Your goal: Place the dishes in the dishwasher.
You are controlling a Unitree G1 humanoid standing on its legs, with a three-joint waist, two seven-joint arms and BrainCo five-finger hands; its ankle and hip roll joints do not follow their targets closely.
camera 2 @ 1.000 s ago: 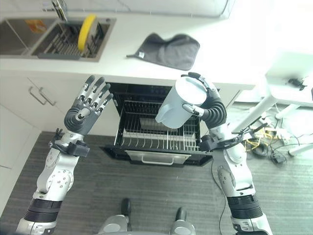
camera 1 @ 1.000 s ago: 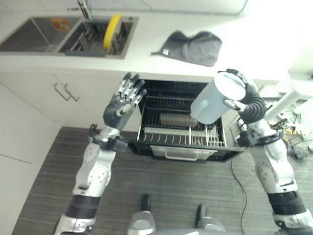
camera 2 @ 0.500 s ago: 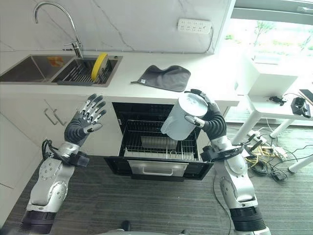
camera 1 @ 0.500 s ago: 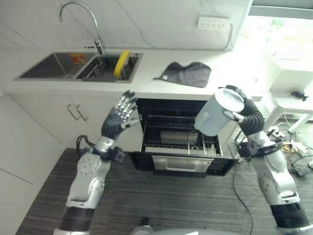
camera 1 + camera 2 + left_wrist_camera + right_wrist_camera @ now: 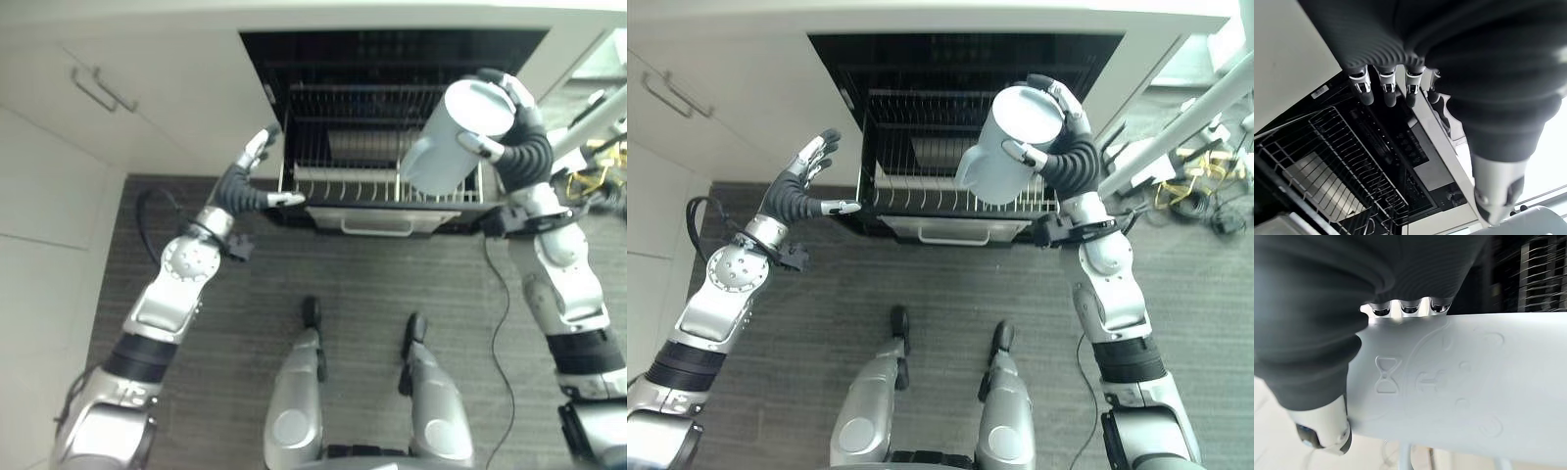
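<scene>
My right hand (image 5: 517, 132) is shut on a pale grey-blue cup (image 5: 449, 139), held tilted above the right side of the pulled-out dishwasher rack (image 5: 348, 181). In the right wrist view the cup (image 5: 1459, 382) shows embossed marks under my fingers (image 5: 1400, 308). The dishwasher (image 5: 960, 78) stands open under the counter, and its wire rack (image 5: 1337, 166) is empty, with a flat pale panel showing beneath the wires. My left hand (image 5: 808, 186) is open, fingers straight, beside the rack's left front corner and apart from it.
White cabinet doors with a bar handle (image 5: 98, 88) stand to the left of the dishwasher. A white table leg (image 5: 1176, 127) and loose cables (image 5: 1205, 166) lie at the right. Dark wood-pattern floor (image 5: 353, 284) spreads in front.
The camera has tilted down, so the sink and counter top left the picture. My left hand has come down from raised to beside the rack's left corner. The cup stays in my right hand.
</scene>
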